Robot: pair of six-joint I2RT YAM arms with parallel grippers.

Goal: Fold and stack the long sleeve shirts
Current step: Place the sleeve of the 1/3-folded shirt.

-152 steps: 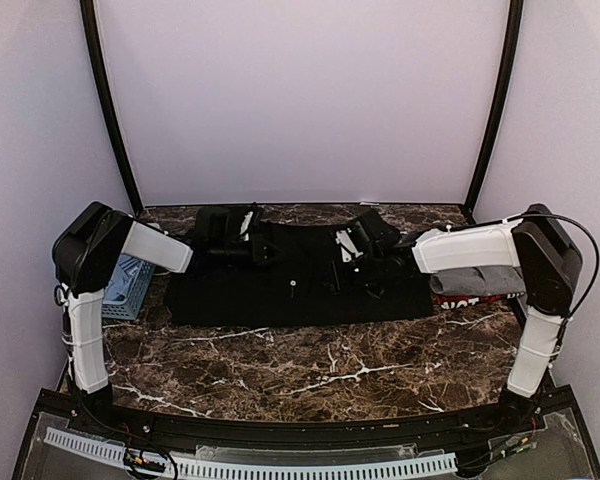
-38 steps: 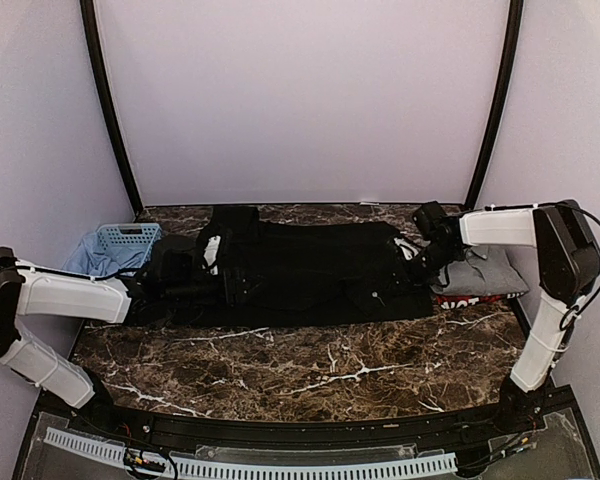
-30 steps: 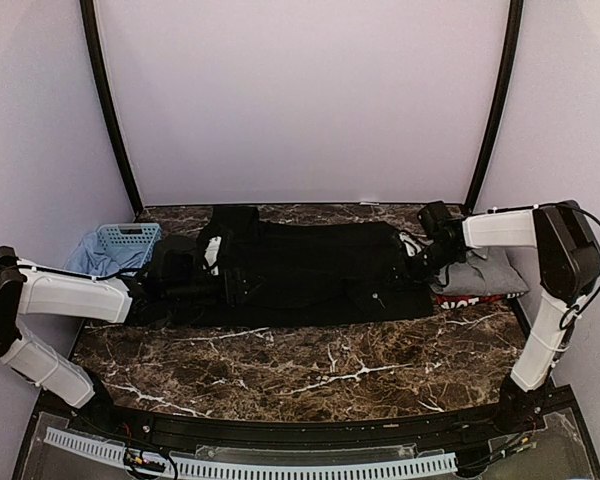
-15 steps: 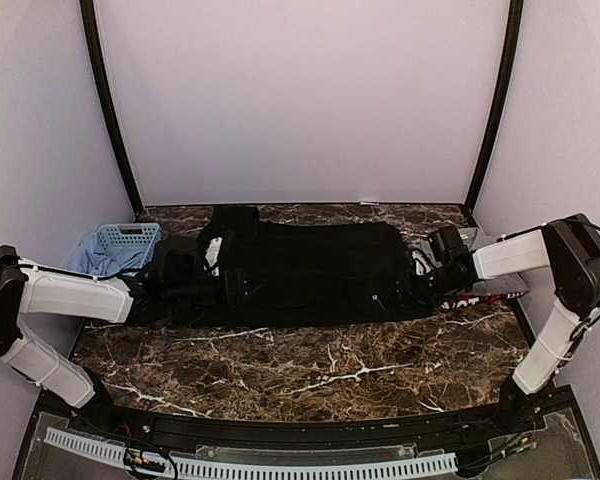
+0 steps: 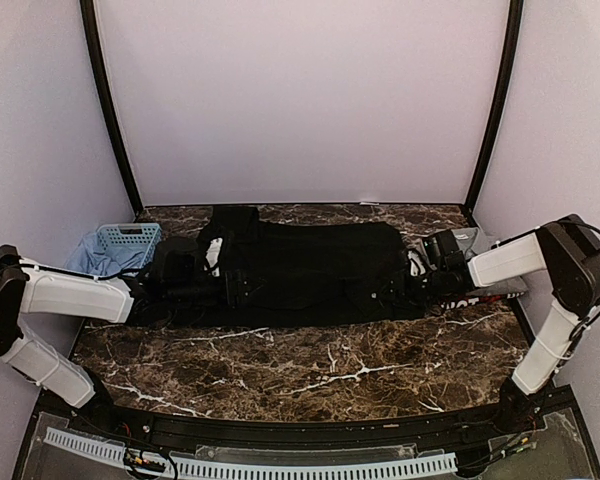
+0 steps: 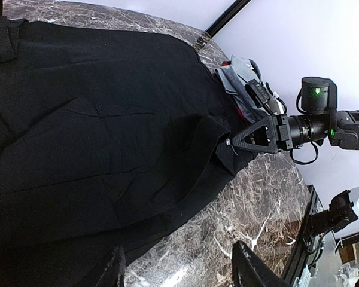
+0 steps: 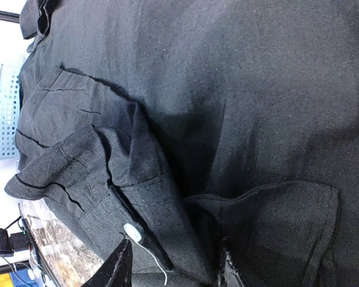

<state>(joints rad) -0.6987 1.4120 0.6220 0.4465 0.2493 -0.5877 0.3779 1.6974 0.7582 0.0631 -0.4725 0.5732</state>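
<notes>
A large black long sleeve shirt (image 5: 310, 265) (image 6: 96, 119) (image 7: 227, 89) lies spread across the back of the marble table. My left gripper (image 5: 235, 287) (image 6: 176, 251) hovers at the shirt's left end. It is open, with only marble and the shirt's front hem seen between its fingers. My right gripper (image 5: 405, 285) (image 6: 230, 142) (image 7: 175, 254) sits at the shirt's front right corner. Its jaws stand apart astride a fold of black cloth beside a pale button (image 7: 131, 232). A grey shirt (image 5: 465, 237) (image 6: 236, 75) lies folded behind the right arm on a red-edged one (image 5: 465, 300).
A light-blue lattice basket (image 5: 125, 240) (image 7: 6, 113) holding blue cloth stands at the back left. Black corner posts and pale walls close in the table on three sides. Bare marble (image 5: 320, 365) runs along the front of the shirt.
My right gripper has moved from the shirt's right edge by the grey shirt forward to its front right corner. The left arm has moved forward and to the left.
</notes>
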